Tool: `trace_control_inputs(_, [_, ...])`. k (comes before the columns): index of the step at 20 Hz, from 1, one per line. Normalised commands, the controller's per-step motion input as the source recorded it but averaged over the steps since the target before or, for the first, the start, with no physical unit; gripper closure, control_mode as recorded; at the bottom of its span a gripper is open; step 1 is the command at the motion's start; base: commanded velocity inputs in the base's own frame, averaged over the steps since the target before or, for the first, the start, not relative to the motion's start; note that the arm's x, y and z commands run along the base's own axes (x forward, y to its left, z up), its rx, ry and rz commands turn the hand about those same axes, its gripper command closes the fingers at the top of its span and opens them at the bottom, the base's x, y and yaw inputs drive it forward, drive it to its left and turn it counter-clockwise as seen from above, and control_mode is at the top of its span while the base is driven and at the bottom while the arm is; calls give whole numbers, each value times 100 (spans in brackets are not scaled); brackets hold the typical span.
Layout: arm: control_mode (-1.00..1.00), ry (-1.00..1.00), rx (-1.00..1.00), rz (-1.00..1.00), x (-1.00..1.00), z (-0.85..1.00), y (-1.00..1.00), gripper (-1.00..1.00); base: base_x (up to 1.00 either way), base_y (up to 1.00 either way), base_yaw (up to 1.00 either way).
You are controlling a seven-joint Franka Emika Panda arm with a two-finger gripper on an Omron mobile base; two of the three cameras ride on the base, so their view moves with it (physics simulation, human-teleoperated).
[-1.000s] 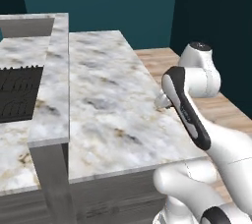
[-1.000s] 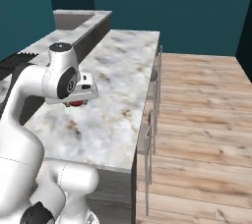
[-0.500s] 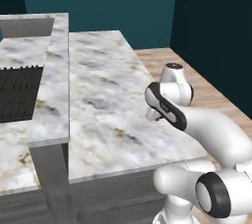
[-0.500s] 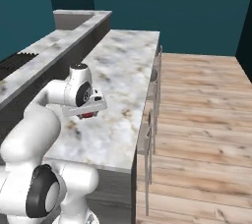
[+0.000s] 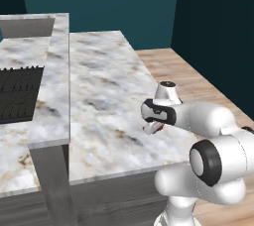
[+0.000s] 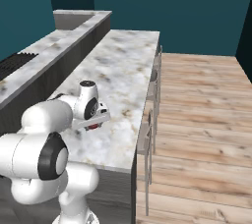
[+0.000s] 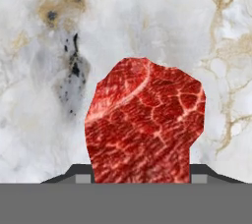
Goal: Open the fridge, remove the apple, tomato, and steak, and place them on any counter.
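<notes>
Holding the steak [image 7: 143, 122] between the gripper [image 7: 140, 176] fingers, I see the jaws pinched on its lower edge in hand view, dark tips just peeking out at 8 and 4 o'clock of the meat. Steak is a marbled red slab, fills the centre of that view and sticks out toward 12 o'clock over the stone. Behind it the counter [image 7: 39, 70] shows white-grey w/ brown veins at 11 and 2 o'clock.

In left base view the gripper [image 5: 154, 127] sits low over the counter [image 5: 99, 96], near its right edge, w/ a sliver of red steak [image 5: 158, 128] under the hand. Can't tell from there if the meat touches the stone.

Right base view: gripper [image 6: 94, 124] at abt 8 o'clock of the frame centre, steak [image 6: 93, 126] red below the hand, over the counter [image 6: 123, 70] near its front end. Wood floor [image 6: 197, 120] runs at 3 o'clock. A dark ridged panel [image 5: 17, 93] lies at 9 o'clock in left base view, on the lower worktop [image 5: 20, 51] beyond a raised ledge.
</notes>
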Motion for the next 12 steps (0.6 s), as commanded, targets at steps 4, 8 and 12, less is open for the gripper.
trace_control_inputs(4, [-100,1,-9,0,13,-56,12,100,0,0,0])
trace_control_inputs(8, [-100,0,-10,0,10,-58,5,100,0,0,0])
trace_control_inputs(12, [-100,0,-10,0,15,-61,0,100,0,0,0])
